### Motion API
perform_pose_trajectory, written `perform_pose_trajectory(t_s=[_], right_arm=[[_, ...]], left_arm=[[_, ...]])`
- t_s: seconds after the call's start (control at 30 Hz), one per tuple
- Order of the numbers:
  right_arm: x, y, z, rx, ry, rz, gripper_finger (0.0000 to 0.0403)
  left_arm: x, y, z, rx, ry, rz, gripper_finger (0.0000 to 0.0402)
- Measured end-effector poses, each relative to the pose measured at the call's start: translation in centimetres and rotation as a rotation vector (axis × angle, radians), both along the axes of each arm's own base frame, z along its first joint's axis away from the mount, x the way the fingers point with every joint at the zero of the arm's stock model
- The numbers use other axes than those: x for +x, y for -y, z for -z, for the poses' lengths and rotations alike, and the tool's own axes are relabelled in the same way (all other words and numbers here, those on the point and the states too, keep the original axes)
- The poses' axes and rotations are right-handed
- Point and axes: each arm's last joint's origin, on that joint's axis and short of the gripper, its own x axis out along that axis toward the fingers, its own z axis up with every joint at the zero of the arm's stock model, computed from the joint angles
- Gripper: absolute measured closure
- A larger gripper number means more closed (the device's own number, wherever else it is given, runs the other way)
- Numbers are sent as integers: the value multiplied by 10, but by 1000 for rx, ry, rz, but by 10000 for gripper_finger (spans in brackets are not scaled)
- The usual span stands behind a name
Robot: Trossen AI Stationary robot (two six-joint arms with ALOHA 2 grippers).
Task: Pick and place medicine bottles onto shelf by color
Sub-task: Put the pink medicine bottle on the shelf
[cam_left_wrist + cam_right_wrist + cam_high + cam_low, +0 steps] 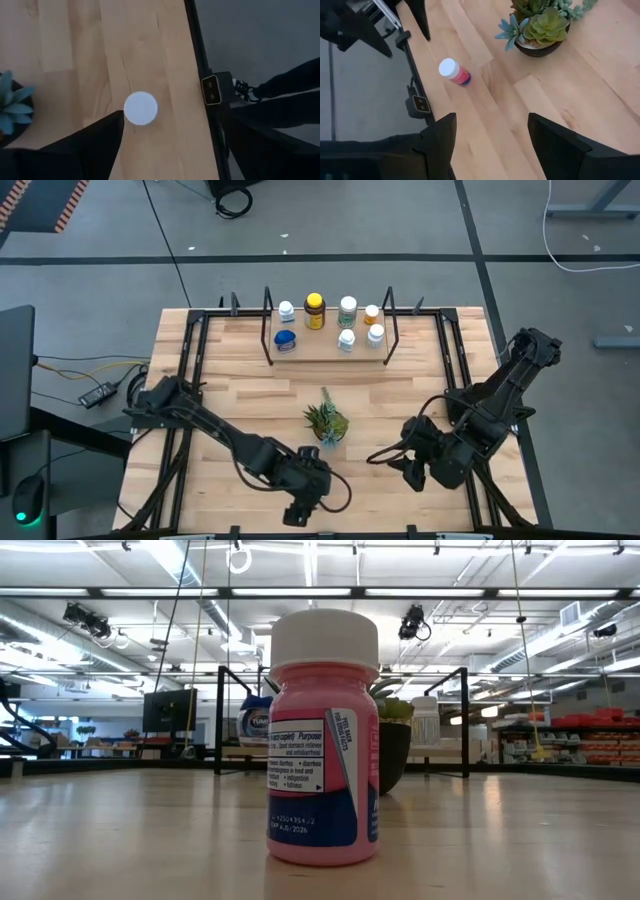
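Note:
A pink bottle [323, 740] with a white cap stands upright on its base on the table, near the front edge. It also shows in the left wrist view [140, 107] and the right wrist view [454, 71]. In the high view my left arm hides it. My left gripper [300, 513] hangs above it, open [172, 125], with the cap beside one fingertip, untouched. My right gripper [415, 470] is open and empty [491, 125] over the table's right front. Several bottles stand on the shelf [330, 352] at the far side, among them a blue one [285, 340] and a yellow-lidded dark one [314, 310].
A small potted succulent [325, 423] stands mid-table, between the shelf and the pink bottle, and also shows in the right wrist view [540, 25]. The black frame rail [200, 60] runs along the table's front edge, close to the bottle, with floor beyond.

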Motion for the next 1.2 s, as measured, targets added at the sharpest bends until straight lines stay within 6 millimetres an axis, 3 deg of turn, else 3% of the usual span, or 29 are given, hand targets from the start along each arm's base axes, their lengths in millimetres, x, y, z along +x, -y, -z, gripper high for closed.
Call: perform_pose_trajectory(t_s=[0.6, 1.2], right_arm=[[-1, -2, 0, 23, 1, 19, 150], [-1, -2, 0, 16, 1, 11, 150]], left_arm=[[26, 5, 65, 106, -93, -8, 60], [34, 0, 81, 113, -118, -22, 60]])
